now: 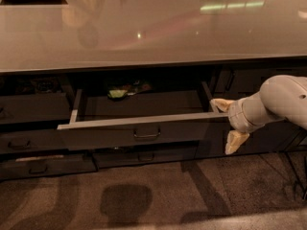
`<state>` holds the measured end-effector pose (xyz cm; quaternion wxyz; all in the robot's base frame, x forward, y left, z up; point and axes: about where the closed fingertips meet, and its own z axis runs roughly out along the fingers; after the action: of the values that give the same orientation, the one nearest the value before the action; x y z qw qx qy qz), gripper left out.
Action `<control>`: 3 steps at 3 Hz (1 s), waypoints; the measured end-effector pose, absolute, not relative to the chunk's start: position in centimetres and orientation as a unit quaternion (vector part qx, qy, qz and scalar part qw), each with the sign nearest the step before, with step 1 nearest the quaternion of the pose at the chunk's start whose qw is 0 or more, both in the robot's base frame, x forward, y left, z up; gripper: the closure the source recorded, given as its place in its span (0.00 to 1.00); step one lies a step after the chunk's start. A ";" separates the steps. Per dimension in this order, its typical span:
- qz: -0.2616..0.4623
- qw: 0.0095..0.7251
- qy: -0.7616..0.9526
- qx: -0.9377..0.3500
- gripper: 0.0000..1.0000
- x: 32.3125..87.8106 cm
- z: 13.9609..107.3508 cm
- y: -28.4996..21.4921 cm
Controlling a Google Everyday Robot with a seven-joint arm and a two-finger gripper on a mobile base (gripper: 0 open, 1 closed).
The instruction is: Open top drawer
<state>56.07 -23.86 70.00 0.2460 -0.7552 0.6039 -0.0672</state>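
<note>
The top drawer (pixel 144 131) stands pulled out from under the counter, its dark grey front facing me with a small loop handle (pixel 147 135) at its middle. Its dark interior shows inside, with a green and yellow item (pixel 117 93) at the back. My gripper (pixel 229 121) is at the drawer front's right end, away from the handle. Its two pale fingers (pixel 235 142) are spread apart, one above and one below the front's top edge level. It holds nothing.
A glossy beige countertop (pixel 144 28) spans the view above. Narrower drawers sit at the left (pixel 29 140) and below (pixel 144 155). A cabinet door with a vertical handle (pixel 229 83) is behind my arm. Brown carpet (pixel 144 195) covers the floor.
</note>
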 end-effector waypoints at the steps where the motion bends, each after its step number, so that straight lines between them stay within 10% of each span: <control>1: -0.067 0.246 0.604 -0.755 0.00 56.1 70.0 -23.9; 3: -0.021 0.248 0.609 -0.753 0.00 60.0 69.6 -24.0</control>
<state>60.04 -24.05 69.60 0.2480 -0.7531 0.6090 -0.0214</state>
